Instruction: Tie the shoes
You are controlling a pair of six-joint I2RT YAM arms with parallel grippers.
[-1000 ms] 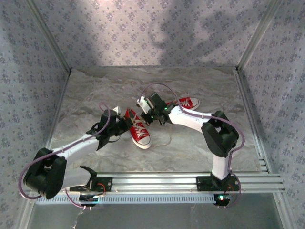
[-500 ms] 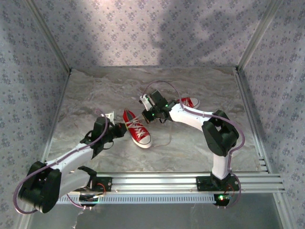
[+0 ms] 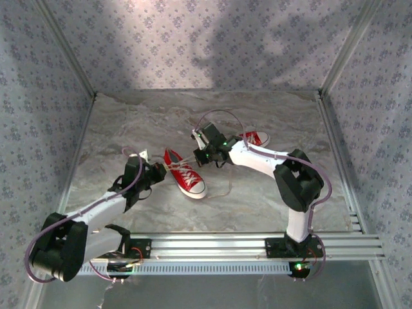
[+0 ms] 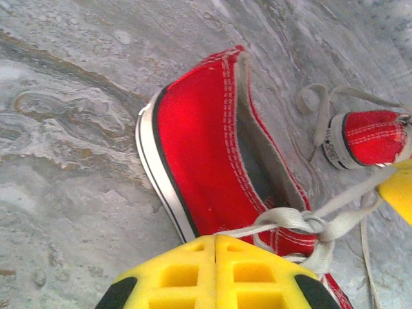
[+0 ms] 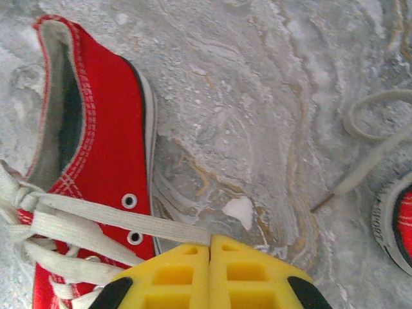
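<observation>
Two grippers, left gripper (image 3: 161,171) (image 4: 214,241) and right gripper (image 3: 199,154) (image 5: 210,248), each pinch a white lace (image 4: 283,220) (image 5: 122,222) of the nearer red canvas sneaker (image 3: 185,175) (image 4: 206,161) (image 5: 106,135), mid-table. Of two sneakers, the farther red canvas sneaker (image 3: 256,138) (image 4: 373,136) lies beside the right arm. Since a second ago, the left arm has drawn back leftward.

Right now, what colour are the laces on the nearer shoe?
White laces on the red shoe; the left wrist view shows them best.
</observation>
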